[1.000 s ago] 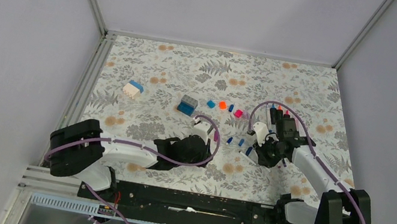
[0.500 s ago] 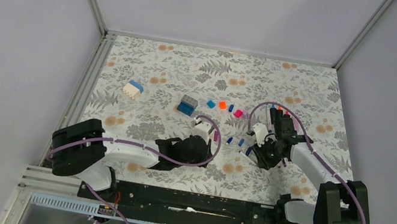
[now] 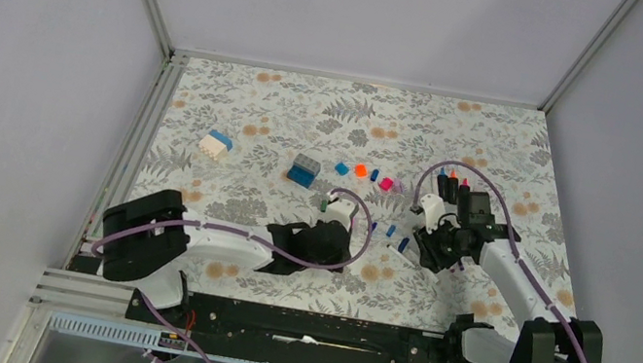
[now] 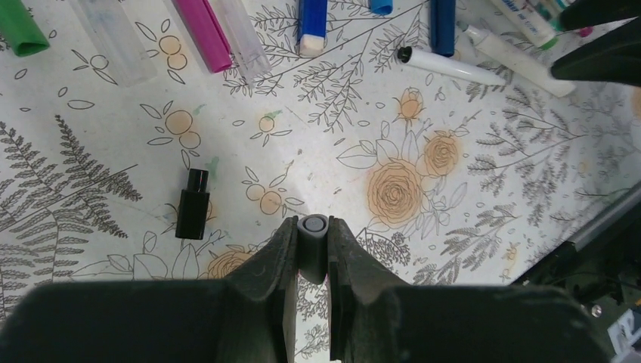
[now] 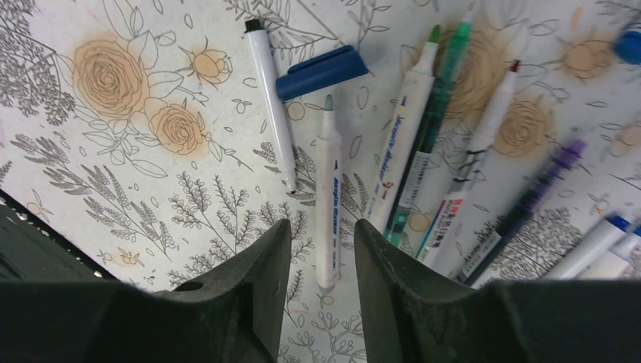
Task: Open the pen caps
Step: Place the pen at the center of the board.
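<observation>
Grey stub (image 4: 312,227) is clamped in left gripper (image 4: 311,240), cap or barrel unclear. Right gripper (image 5: 321,249) is part-open and still opening, empty, above uncapped white pen (image 5: 327,197) beside loose blue cap (image 5: 321,72). Set-down judged; capped pen must be gripped next.

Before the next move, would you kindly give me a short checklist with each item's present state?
1. The left gripper is shut on the grey piece: ok.
2. The right gripper is open: ok.
3. The white pen lies uncapped below the right gripper's gap: ok.
4. The blue cap lies apart from that pen: ok.
5. Whether the grey piece is a cap: cannot tell.
</observation>
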`<state>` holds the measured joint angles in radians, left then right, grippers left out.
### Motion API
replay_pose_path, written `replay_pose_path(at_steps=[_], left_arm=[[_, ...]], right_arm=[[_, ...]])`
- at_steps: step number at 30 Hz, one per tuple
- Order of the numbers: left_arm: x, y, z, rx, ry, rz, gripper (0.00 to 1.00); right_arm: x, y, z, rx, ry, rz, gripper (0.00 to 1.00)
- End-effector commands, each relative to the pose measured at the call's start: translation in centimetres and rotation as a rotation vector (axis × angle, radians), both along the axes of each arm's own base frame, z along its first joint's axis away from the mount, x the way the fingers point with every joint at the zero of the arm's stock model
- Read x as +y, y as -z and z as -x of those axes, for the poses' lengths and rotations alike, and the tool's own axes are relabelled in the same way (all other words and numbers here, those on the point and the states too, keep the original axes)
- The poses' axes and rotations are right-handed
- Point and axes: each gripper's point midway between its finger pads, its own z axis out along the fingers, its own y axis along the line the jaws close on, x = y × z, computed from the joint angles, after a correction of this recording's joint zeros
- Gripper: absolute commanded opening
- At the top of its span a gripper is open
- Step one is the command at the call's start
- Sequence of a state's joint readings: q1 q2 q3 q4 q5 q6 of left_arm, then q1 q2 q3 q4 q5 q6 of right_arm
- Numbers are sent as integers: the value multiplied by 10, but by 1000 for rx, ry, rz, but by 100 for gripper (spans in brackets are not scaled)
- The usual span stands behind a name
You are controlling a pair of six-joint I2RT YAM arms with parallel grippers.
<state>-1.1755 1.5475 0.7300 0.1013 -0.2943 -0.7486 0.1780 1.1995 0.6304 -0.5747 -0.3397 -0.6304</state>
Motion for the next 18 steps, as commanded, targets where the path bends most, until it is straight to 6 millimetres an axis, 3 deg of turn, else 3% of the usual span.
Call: replay_pose_path(at_steps=[1, 4, 11, 15, 18], left_arm=[[-9, 1, -10, -11, -36, -68, 2], [-2, 16, -11, 14, -59, -167, 5], [-1, 29, -15, 36, -86, -256, 16], [-3, 32, -15, 50, -86, -276, 27], [-2, 28, -14, 52, -89, -272, 29]], right_arm=[[7, -28, -8, -65, 21, -103, 44], [6, -31, -9, -80, 29, -115, 46], [7, -35, -8, -86, 24, -130, 48], [8, -37, -8, -92, 26, -138, 48], [7, -38, -8, -94, 28, -143, 49]])
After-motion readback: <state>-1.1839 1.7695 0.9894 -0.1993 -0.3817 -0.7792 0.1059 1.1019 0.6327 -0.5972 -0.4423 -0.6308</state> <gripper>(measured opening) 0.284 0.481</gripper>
